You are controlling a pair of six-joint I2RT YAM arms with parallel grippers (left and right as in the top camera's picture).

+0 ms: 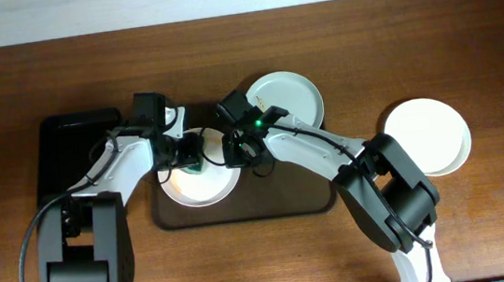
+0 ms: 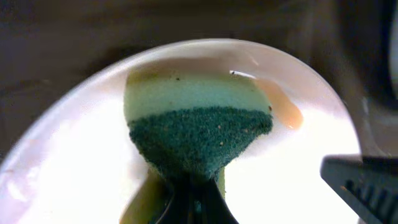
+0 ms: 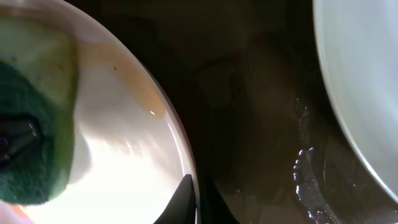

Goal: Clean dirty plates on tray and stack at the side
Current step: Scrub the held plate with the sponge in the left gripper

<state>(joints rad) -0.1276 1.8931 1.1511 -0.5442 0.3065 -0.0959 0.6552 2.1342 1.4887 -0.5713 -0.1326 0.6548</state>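
Note:
A white plate lies on the dark brown tray. My left gripper is shut on a green sponge and presses it on this plate. A brown smear lies beside the sponge. My right gripper is shut on the plate's right rim, with one finger inside and one outside. A pale plate sits at the tray's far right corner. A white plate lies on the table to the right.
A smaller black tray lies left of the brown tray, under my left arm. Water droplets sit on the tray floor between the two plates. The wooden table runs along the back.

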